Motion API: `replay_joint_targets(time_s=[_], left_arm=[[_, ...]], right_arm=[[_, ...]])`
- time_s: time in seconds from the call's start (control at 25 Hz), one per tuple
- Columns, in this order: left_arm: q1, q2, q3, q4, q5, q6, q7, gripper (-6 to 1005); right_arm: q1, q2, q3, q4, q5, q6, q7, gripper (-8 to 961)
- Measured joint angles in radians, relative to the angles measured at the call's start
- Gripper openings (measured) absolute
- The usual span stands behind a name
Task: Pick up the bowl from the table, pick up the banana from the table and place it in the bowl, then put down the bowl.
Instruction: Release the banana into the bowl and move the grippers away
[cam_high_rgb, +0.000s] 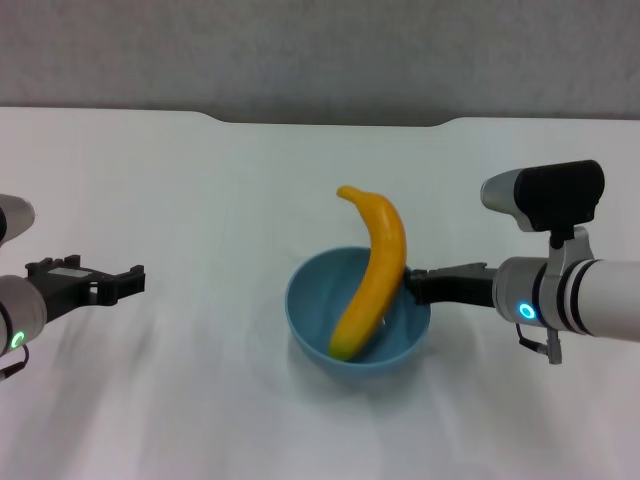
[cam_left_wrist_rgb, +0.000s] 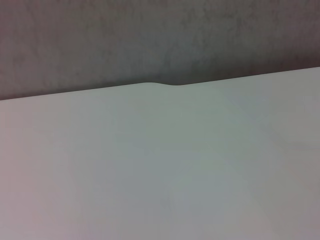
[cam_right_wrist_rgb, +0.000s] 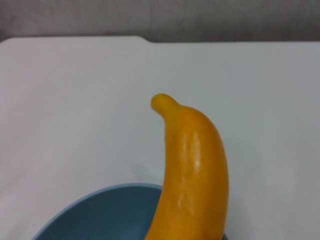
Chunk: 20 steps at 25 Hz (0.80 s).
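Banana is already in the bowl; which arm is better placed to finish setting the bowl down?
Right. The right gripper is at the bowl rim beside the banana; the left gripper is off to the side.

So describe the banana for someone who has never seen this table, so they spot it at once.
On the white table, look near the middle for the light-blue bowl, with the right gripper at its rim. The banana stands in it, lower end in the bowl, upper end leaning out over the far rim. It is the only yellow, curved thing here.
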<state>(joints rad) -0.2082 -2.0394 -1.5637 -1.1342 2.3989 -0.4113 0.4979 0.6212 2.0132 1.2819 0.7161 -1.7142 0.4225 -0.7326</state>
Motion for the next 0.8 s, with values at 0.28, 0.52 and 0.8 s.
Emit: replay_joint_targets(time_s=[0.28, 0.52, 0.8], left_arm=[[-0.002, -0.001, -0.003, 0.009, -0.005, 0.001, -0.001, 909], [-0.002, -0.001, -0.005, 0.013, -0.006, 0.003, -0.001, 909], [0.004, -0.001, -0.006, 0.014, -0.006, 0.004, -0.001, 910]], right_arm=[[0.054, -0.003, 0.005, -0.084, 0.003, 0.041, 0.027, 53], [0.054, -0.002, 0.004, -0.085, 0.003, 0.042, 0.028, 54], [0.0, -0.004, 0.004, 0.009, -0.004, 0.034, 0.022, 94]])
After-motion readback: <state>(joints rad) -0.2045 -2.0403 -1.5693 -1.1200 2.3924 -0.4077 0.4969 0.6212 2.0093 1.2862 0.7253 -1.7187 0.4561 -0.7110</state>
